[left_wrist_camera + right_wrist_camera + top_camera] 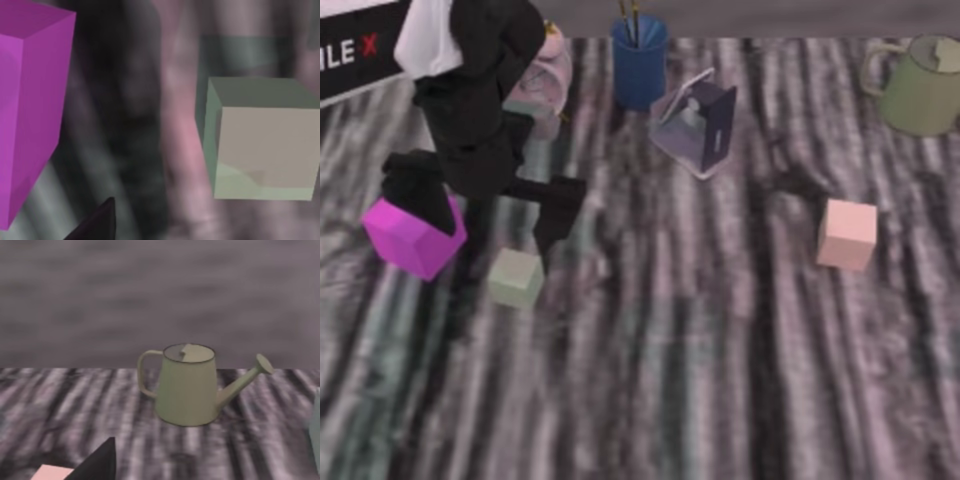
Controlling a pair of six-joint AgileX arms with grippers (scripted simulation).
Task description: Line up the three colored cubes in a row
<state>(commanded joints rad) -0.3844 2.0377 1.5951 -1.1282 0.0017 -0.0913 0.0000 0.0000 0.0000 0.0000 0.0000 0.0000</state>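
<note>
The large magenta cube [408, 240] lies at the table's left, with the small sage-green cube [515, 277] just to its right and a little nearer the front. Far off at the right rests the pale pink cube [847, 233]. My left gripper [420, 192] hovers over the magenta cube's back edge, open and empty. In the left wrist view the magenta cube [25, 100] and the sage cube [260, 140] flank one dark fingertip [102, 222]. The right arm is outside the top view; its wrist view shows one fingertip [102, 462] beside the pink cube's corner [50, 473].
A pale green watering-can mug [920, 85] stands at the back right, also seen in the right wrist view [187, 385]. A blue pen cup [640, 60], a clear and dark box [695, 125] and a pink alarm clock [548, 70] line the back.
</note>
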